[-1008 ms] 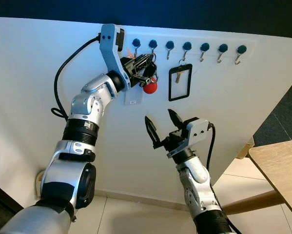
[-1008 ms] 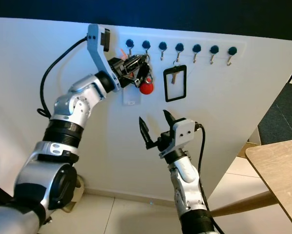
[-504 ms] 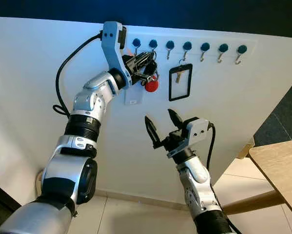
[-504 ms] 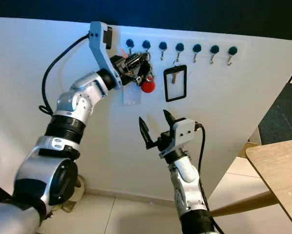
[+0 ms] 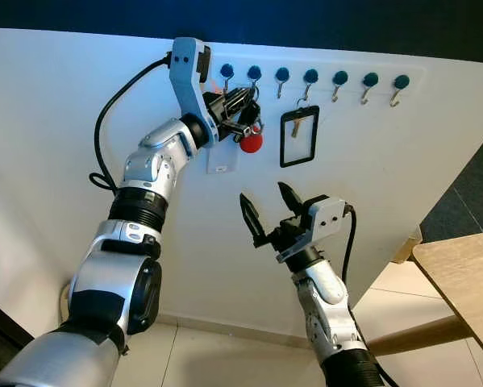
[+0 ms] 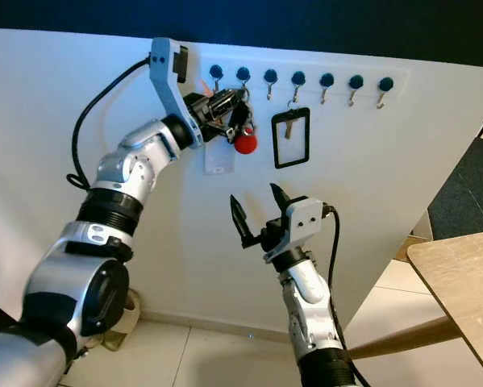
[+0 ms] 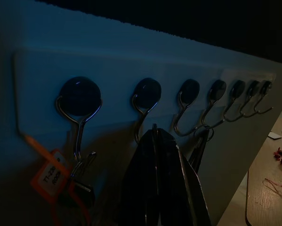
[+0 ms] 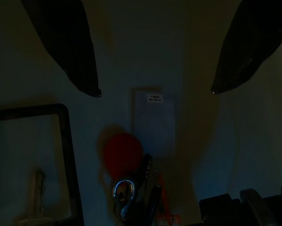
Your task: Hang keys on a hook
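Red-fobbed keys (image 5: pixel 247 135) sit upper middle of my frame, pinched in my left gripper (image 5: pixel 239 109) right under the second hook (image 5: pixel 253 76) on the white wall (image 5: pixel 47 121). Right gripper (image 5: pixel 267 206) hovers mid-frame, fingers spread wide.

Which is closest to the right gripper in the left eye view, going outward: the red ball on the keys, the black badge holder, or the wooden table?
From the right gripper, open below the hooks:
1. Black badge holder, just above it on the wall.
2. Red ball, above and to the robot's left, beside the left gripper.
3. Wooden table, far off to the robot's right.
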Available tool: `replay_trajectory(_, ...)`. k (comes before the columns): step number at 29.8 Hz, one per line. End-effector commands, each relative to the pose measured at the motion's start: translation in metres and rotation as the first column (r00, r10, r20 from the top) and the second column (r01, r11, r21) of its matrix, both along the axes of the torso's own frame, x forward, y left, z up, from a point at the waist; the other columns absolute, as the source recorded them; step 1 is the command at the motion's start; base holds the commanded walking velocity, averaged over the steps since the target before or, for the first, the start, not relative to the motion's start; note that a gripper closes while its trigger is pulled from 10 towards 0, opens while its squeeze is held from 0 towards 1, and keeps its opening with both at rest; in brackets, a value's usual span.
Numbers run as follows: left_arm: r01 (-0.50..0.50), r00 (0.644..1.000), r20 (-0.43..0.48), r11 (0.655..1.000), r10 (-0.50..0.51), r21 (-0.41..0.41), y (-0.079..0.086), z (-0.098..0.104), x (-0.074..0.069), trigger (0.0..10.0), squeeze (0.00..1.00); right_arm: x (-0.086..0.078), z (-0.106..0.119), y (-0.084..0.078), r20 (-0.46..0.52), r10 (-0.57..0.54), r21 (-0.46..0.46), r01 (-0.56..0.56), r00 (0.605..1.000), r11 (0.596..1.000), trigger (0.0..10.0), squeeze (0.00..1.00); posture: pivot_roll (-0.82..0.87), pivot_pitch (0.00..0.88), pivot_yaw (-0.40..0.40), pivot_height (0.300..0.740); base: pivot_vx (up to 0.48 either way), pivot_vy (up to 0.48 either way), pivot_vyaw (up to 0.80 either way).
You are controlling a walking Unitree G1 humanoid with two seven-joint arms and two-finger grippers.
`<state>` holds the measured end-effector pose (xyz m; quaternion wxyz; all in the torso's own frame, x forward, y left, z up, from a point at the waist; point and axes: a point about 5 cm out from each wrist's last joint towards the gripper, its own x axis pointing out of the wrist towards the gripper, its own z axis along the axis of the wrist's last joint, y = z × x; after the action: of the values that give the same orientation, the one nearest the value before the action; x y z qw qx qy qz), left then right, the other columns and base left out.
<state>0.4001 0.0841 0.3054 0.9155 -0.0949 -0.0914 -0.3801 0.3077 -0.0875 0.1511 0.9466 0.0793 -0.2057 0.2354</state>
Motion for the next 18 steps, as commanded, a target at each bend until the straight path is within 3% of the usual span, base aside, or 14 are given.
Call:
replay_trajectory(1, -0.037, 0.997, -0.060, 0.997, 0.041, 0.065, 0.0091, -0.0121, 0.0039, 10.0, 0.00, -0.0013, 0.0003, -0.0004, -0.002, 0.002, 0.004, -0.002, 1.000, 1.000, 10.0, 0.00, 0.02, 0.072, 0.000, 0.740, 0.000, 0.000, 0.00)
replay_trajectory(18, -0.067, 0.994, -0.079, 0.992, 0.075, 0.104, 0.0114, -0.0183, 0.0065, 10.0, 0.00, -0.0005, 0.0013, -0.0018, -0.001, -0.004, 0.004, 0.004, 1.000, 1.000, 10.0, 0.00, 0.02, 0.073, 0.000, 0.740, 0.000, 0.000, 0.00)
